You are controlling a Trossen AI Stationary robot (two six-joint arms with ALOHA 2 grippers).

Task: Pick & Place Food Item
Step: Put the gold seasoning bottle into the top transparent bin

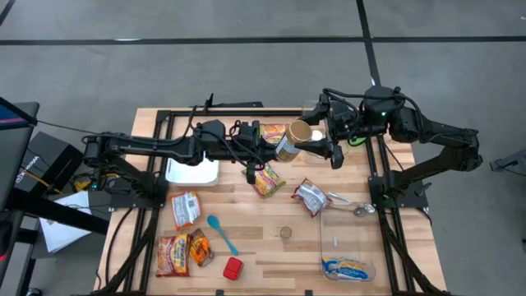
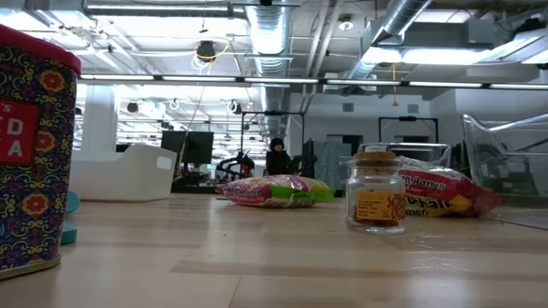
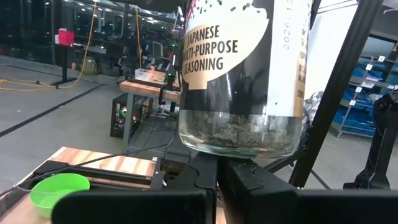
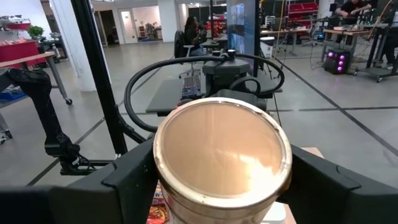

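Risk I see: the glass seasoning jar with gold lid (image 1: pixel 289 141) hangs mid-air above the table, left gripper (image 1: pixel 275 141) shut on nothing at its base, right gripper (image 1: pixel 329 150) holding it near its lid, so any bump could knock it loose.

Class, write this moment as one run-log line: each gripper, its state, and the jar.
left gripper: shut, beside jar | right gripper: closed on seasoning jar, holding it | jar: above table, near back edge | placement: not yet done
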